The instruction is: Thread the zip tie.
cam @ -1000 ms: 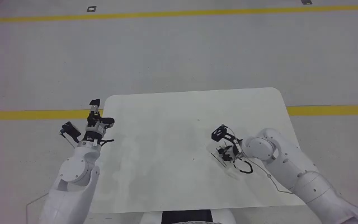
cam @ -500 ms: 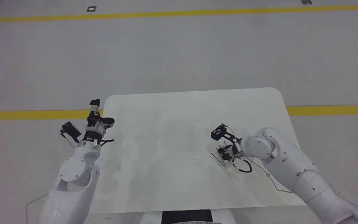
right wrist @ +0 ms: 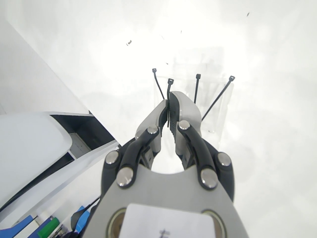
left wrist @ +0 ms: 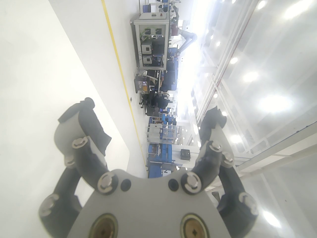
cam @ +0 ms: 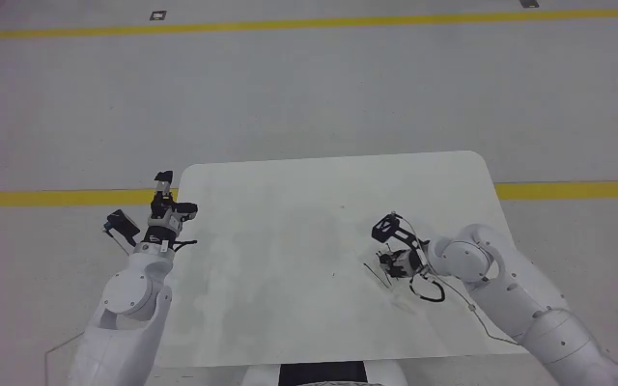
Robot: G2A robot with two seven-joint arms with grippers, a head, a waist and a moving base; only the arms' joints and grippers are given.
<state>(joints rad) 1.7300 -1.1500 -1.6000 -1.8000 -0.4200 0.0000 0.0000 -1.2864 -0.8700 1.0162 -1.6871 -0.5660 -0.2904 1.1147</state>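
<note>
Pinching a black zip tie [right wrist: 170,85] in the right gripper [right wrist: 169,106], pads pressed together on the strap just below its square head, head poking out past the fingertips. Sitting right of centre in the top view, low over the white table [cam: 290,212], forearm angled in from the lower right corner. Standing just beyond the fingertips: a clear holder [right wrist: 223,115] with three more black ties [right wrist: 197,87] in it, heads on the ends away from the gripper, fanned apart, one leaning well outward. Cannot tell whether the pinched tie's lower end sits in the holder too. Parked at the table's left edge, middle left of the top view: left gripper [cam: 172,193], fingers [left wrist: 81,125] spread wide, pointing toward the upper part of the frame, well apart from holder and ties.
</note>
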